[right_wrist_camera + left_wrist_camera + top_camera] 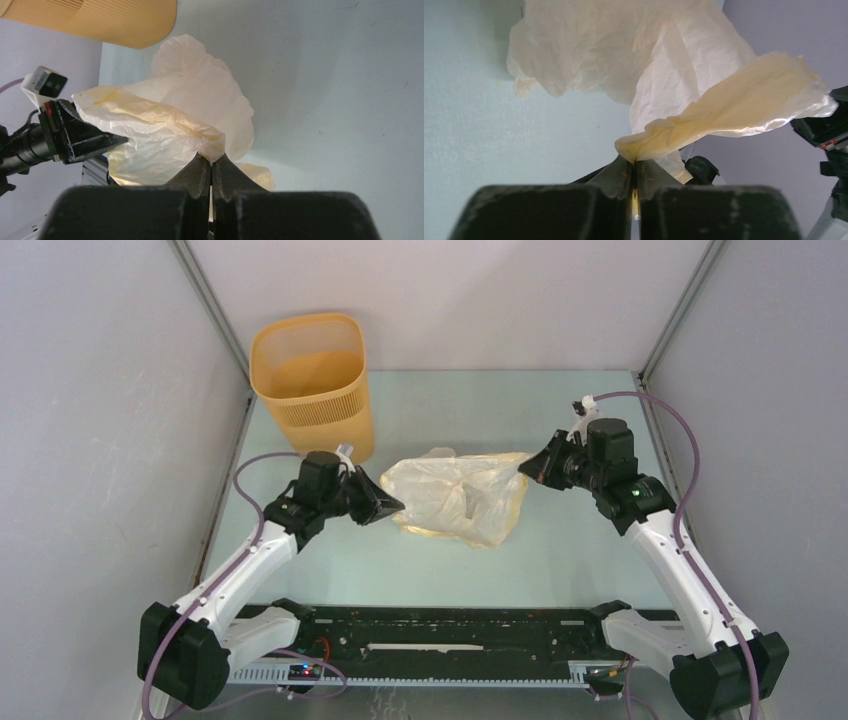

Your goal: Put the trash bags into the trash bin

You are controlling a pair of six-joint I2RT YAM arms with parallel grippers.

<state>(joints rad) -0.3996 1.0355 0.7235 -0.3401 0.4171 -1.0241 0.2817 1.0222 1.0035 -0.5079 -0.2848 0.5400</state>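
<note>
While left hand [395, 508] and right hand [528, 468] pinch opposite bag [455, 500] edges, bin [315, 390] stands apart.

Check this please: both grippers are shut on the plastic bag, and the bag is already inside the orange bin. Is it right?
Not quite. The bag is not inside the bin; the top external view shows it outside, over the table, between the left gripper and right gripper. Both grippers are shut on it.

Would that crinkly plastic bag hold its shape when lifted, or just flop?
Probably flops: the bag sags in crumpled folds between the left gripper and right gripper. Likely very light, since the film looks thin and translucent.
</note>
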